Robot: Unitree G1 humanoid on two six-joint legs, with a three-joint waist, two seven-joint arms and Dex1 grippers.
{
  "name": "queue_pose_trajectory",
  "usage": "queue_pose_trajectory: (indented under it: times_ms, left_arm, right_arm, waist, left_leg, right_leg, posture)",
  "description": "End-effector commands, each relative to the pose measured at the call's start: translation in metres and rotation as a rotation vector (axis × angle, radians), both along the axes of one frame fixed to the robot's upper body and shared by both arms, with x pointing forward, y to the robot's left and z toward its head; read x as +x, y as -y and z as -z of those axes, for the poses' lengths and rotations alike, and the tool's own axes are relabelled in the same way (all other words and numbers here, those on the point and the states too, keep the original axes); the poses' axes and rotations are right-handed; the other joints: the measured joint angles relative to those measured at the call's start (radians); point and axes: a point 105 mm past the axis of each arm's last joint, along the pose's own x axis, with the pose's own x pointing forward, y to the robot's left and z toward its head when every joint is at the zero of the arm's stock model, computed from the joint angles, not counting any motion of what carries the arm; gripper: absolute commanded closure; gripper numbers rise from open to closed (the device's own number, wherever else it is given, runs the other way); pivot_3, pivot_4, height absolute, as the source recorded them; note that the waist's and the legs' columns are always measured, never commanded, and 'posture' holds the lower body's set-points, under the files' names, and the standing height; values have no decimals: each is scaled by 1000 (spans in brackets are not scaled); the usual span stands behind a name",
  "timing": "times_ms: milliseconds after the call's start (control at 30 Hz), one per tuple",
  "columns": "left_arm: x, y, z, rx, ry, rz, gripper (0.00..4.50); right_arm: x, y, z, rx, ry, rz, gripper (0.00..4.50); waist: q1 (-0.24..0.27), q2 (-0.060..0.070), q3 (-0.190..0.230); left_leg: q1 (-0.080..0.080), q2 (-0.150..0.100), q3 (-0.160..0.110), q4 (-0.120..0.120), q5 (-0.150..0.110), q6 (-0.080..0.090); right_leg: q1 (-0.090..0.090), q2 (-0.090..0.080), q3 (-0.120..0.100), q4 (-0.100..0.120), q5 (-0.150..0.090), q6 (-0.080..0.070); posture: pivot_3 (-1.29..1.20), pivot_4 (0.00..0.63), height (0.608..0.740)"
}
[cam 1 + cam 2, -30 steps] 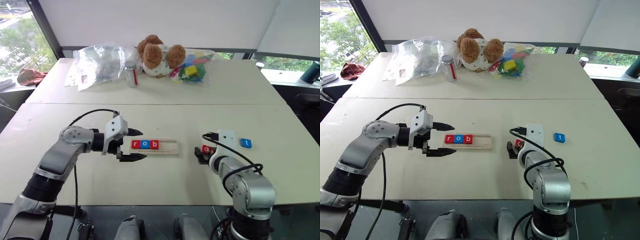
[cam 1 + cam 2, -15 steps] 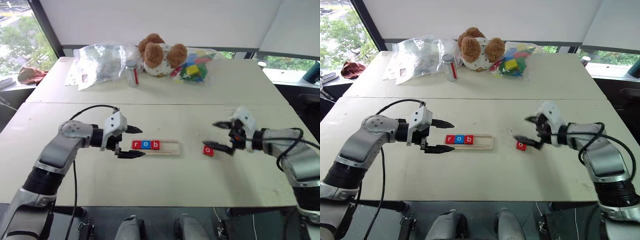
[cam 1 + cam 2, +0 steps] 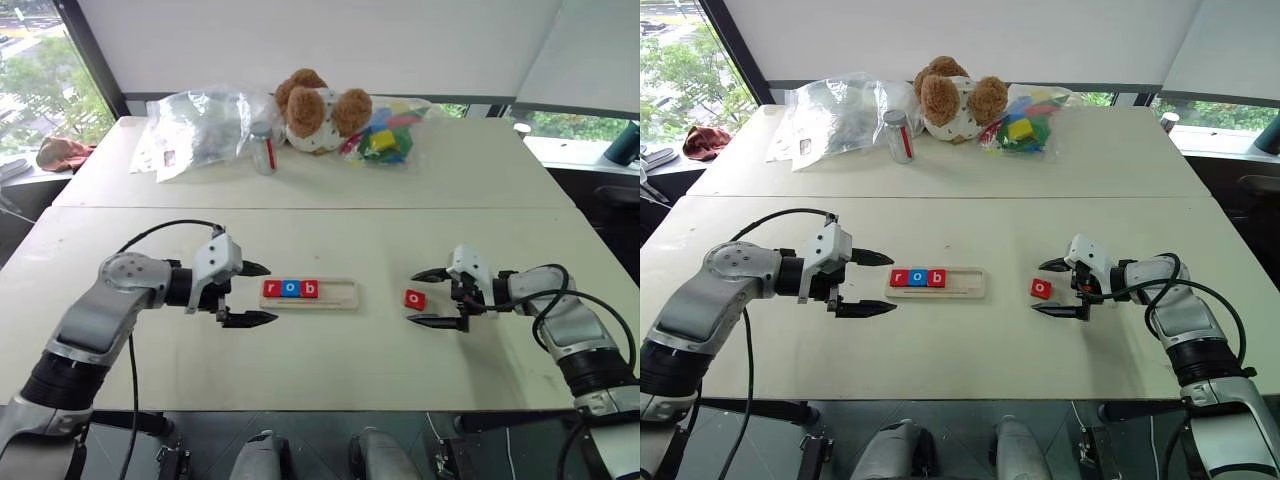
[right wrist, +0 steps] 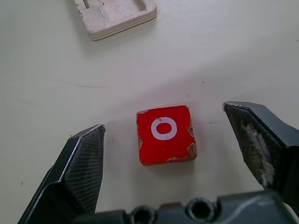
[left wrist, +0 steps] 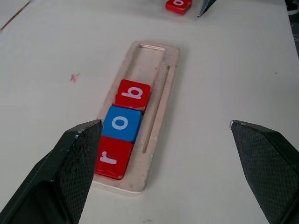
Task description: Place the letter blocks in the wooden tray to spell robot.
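Red "o" block lies flat on the counter between my right gripper's open, empty jaws, touching neither. Centre it, then close squarely on opposite edges. Wooden tray runs lengthwise between both grippers, holding r, o, b; my left gripper stands open, empty, at its "r" end.

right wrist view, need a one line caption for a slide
Open right gripper straddles the red o block lying flat on the table, fingers clear of it, one end of the wooden tray beyond.
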Motion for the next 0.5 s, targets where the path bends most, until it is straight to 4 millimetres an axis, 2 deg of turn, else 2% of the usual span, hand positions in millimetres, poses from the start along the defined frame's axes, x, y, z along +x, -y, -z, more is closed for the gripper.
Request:
queue_pose_trajectory:
  times_ms: [33,133,267,400,500]
  left_arm:
    - [-1,0,-10,2,49,6,0]
    - [-2,2,-13,3,53,4,0]
    - [-3,0,-18,10,58,-15,0]
    - [3,-15,-18,29,55,-63,0]
    - [-1,-27,-13,61,36,-63,0]
  right_arm:
    - [2,-1,-5,6,14,-15,1907]
    - [2,-2,-4,9,12,-20,3385]
    - [7,-13,-15,31,44,-36,3385]
    - [14,-49,-39,69,77,-125,3385]
    - [21,-76,-47,35,106,-183,3385]
  waist:
    - [-3,0,0]
    - [-4,0,0]
    - [-6,0,0]
    - [-12,1,0]
    - [-11,1,0]
  left_leg:
    - [0,0,0,0,0,0]
    - [0,0,0,0,0,0]
    - [0,0,0,0,0,0]
    - [2,1,1,0,0,0]
    - [2,2,1,-1,0,0]
  right_leg:
    - [0,0,0,0,0,0]
    - [0,0,0,0,0,0]
    - [0,0,0,1,0,0]
    - [0,1,1,2,0,0]
    - [0,2,1,3,0,0]
  posture:
    - [0,150,740]
    - [0,150,740]
    - [0,150,740]
    - [0,150,740]
    - [0,150,740]
